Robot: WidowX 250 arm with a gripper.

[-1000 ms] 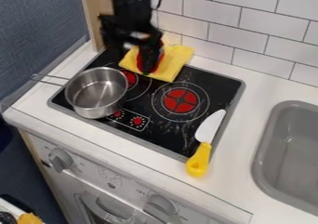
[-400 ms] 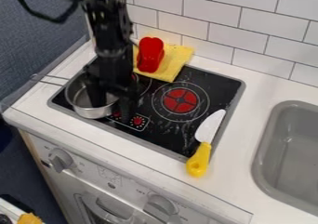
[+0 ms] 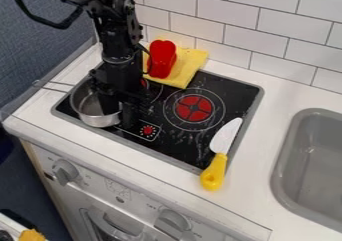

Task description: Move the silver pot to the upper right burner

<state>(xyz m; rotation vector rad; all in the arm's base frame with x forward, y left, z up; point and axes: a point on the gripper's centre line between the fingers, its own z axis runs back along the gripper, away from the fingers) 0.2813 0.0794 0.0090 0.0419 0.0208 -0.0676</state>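
The black gripper (image 3: 119,110) hangs over the left part of the stove, one finger inside the silver pot (image 3: 90,112) and the other just outside its right wall. It is shut on that wall. The pot stands upright on the stove's left side, its wire handle pointing to the upper left. To the right lies the bare red burner (image 3: 194,108) on the black stove top (image 3: 180,144). The arm hides part of another red burner (image 3: 144,83) behind the pot.
A yellow cloth (image 3: 190,65) with a red object (image 3: 161,59) on it lies at the stove's back edge. A yellow-handled knife (image 3: 214,172) rests across the right front edge. The grey sink (image 3: 284,155) is farther right.
From above the cloth, the gripper has come down and left to the pot. Its fingers stood wider around the pot's right wall half a second ago and have since drawn together.
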